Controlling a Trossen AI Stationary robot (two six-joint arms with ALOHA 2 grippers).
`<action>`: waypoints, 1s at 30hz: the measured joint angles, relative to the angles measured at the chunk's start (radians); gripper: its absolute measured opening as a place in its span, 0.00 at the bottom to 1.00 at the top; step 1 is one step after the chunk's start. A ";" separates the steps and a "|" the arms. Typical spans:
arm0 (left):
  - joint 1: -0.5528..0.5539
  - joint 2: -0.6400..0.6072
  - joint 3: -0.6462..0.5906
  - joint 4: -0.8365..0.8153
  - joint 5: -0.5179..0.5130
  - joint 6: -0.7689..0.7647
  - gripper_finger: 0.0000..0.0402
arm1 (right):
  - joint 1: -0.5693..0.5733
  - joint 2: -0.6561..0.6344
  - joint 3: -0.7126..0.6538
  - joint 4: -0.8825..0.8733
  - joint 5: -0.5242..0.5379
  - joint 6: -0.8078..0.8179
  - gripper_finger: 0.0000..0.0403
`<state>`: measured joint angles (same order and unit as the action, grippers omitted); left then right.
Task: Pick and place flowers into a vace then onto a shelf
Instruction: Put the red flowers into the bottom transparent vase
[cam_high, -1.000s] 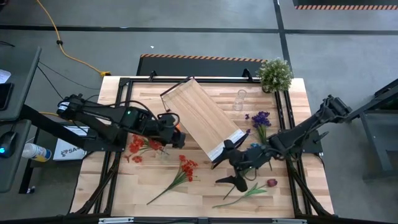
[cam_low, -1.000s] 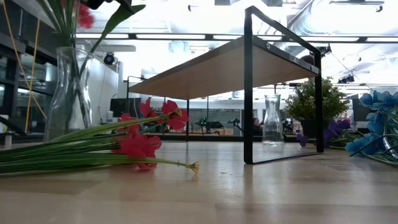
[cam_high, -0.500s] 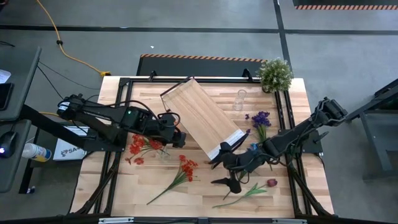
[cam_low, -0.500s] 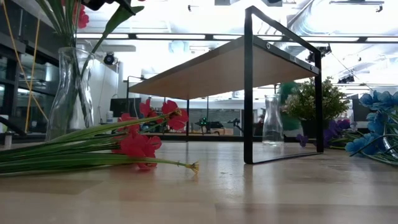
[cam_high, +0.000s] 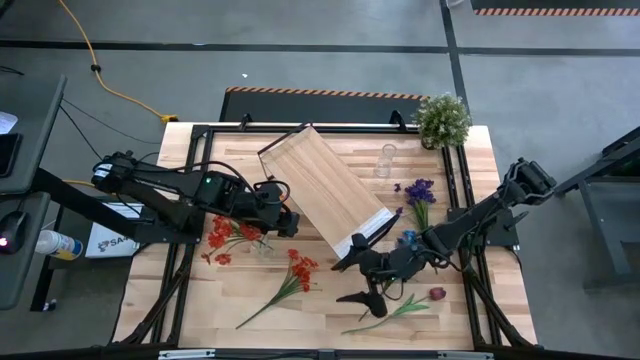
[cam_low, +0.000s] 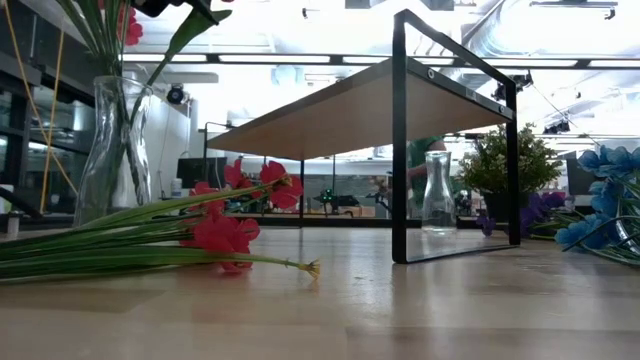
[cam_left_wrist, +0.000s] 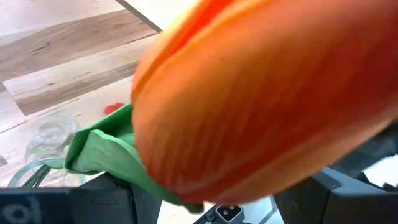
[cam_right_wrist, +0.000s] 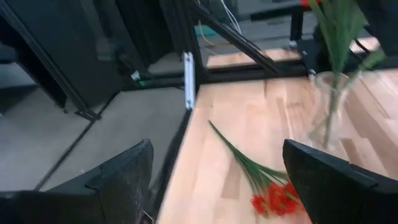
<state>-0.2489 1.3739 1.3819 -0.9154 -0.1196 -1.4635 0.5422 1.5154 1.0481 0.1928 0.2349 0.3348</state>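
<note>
**Left gripper open by an orange flower over the vase; right gripper spread wide above the table**

In the high view the left arm reaches from the left edge toward the centre, its left gripper (cam_high: 285, 222) ending just left of the shelf (cam_high: 325, 189), which lies diagonally across the upper middle of the table (cam_high: 460, 310). Its jaws are open by an orange flower (cam_left_wrist: 261, 93) whose bloom fills the left wrist view; the glass vase (cam_low: 110, 140) stands at the left of the low view with green stems in it.

The right arm stretches from the right edge down toward the lower centre. The right gripper (cam_high: 355, 280) has its fingers (cam_right_wrist: 121, 177) set wide apart, holding nothing. Red flowers (cam_high: 300, 270) lie on the table left of it, a dark red flower (cam_high: 436, 294) to its lower right.
</note>
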 joint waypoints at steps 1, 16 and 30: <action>0.000 0.000 0.000 0.000 0.000 0.000 0.70 | 0.007 0.004 0.000 0.022 0.005 0.000 0.85; 0.000 0.001 0.000 0.001 -0.006 0.017 0.70 | 0.048 0.033 0.000 0.136 0.154 0.024 0.85; 0.000 0.001 0.000 0.001 0.035 0.366 0.70 | 0.029 0.259 0.346 -0.132 0.129 -0.024 0.85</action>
<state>-0.2489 1.3746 1.3819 -0.9146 -0.0845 -1.0974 0.5714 1.7744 1.3943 0.0611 0.3641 0.3107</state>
